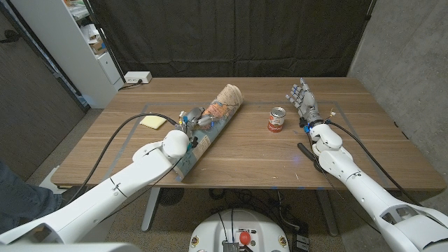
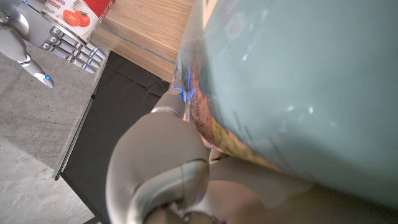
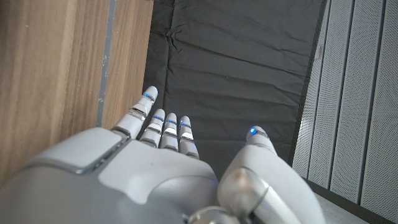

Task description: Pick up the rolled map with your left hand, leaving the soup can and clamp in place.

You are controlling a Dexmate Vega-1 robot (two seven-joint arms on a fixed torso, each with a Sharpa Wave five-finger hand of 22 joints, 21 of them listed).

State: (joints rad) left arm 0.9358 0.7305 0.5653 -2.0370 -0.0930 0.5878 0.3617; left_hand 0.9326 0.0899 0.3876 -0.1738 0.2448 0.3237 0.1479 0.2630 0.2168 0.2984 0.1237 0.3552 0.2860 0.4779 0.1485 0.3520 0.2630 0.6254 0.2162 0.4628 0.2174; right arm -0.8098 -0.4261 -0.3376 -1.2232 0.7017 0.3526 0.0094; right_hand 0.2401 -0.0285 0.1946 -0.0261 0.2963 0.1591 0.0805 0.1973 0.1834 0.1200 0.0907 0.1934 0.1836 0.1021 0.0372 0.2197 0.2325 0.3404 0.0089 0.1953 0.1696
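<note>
The rolled map [image 1: 210, 129] lies slantwise on the table, its open end [image 1: 230, 94] pointing away and its near end close to the front edge. My left hand [image 1: 192, 123] grips it around the middle, fingers curled over the roll. In the left wrist view the map's pale blue surface [image 2: 298, 81] sits close against my left hand [image 2: 161, 168]. The red and white soup can [image 1: 277, 120] [image 2: 87, 11] stands upright to the right of the map. My right hand [image 1: 304, 102] [image 3: 168, 162] is raised just right of the can, fingers spread, holding nothing. A black piece, perhaps the clamp [image 1: 307, 155], is partly hidden beside my right wrist.
A yellow pad of sticky notes [image 1: 152, 122] lies left of the map. A white power box [image 1: 137, 78] sits at the table's far left corner, with a white shelf unit [image 1: 84, 42] behind it. A black curtain hangs at the back.
</note>
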